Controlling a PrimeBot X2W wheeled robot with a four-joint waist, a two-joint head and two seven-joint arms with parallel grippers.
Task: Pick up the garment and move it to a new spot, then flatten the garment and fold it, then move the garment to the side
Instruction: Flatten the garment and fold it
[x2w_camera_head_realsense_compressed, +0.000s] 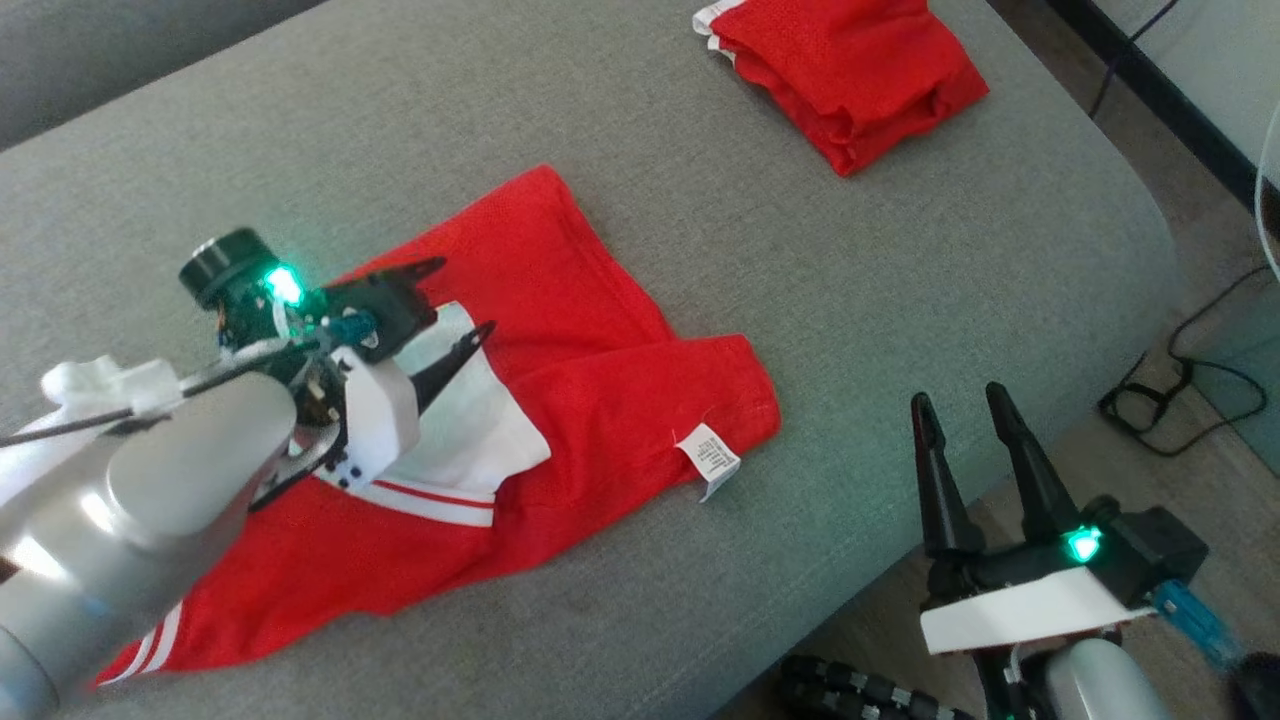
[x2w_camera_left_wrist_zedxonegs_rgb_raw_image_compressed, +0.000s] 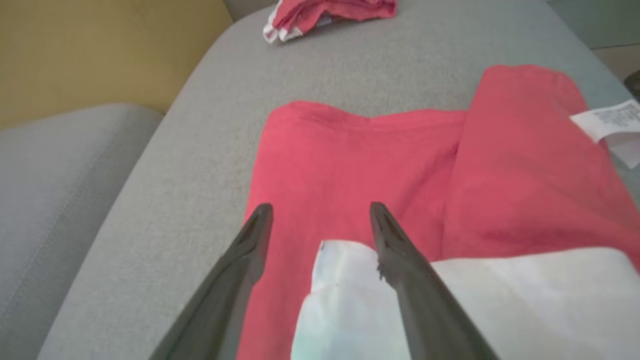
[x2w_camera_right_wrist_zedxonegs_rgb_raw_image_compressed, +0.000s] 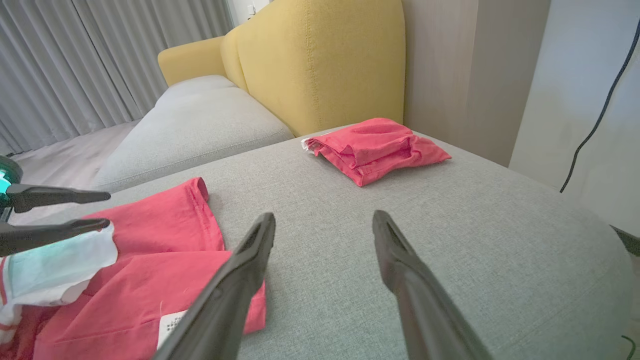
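The garment (x2w_camera_head_realsense_compressed: 590, 330) lies half-spread on the near left of the grey cushion (x2w_camera_head_realsense_compressed: 900, 250), with bare cushion to its right and beyond it, up to a folded red cloth (x2w_camera_head_realsense_compressed: 850, 70). The left gripper (x2w_camera_head_realsense_compressed: 465, 295) hovers over its white panel, fingers spread. The right gripper (x2w_camera_head_realsense_compressed: 957, 396) hangs off the near right edge, fingers spread and empty.

Left claw (x2w_camera_head_realsense_compressed: 465, 296) parted, right claw (x2w_camera_head_realsense_compressed: 957, 396) parted

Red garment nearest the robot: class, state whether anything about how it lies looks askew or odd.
Yes. The red garment lies rumpled, not flat: its white panel is turned outward near the middle, and one edge is folded over, leaving the care label sticking out.
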